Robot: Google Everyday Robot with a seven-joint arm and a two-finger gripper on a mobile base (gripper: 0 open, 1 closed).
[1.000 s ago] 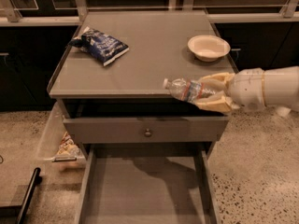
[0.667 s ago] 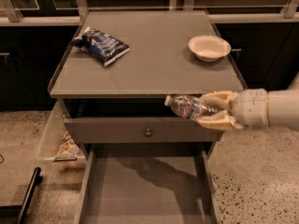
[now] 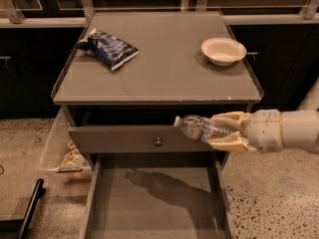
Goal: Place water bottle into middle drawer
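Clear water bottle (image 3: pixel 192 127) lies on its side in the air. The end effector (image 3: pixel 215 130) has its two tan fingers closed tight around it. The bottle is in front of the knob drawer front (image 3: pixel 119 139), above the open middle drawer (image 3: pixel 119 210). A snack bag (image 3: pixel 107 48) and a bowl (image 3: pixel 224 50) sit on the counter (image 3: pixel 164 76).

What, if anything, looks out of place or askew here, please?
Nothing is spilled or damaged. The gripper holds the water bottle sideways above the open middle drawer; the blue snack bag lies askew on the cabinet top.
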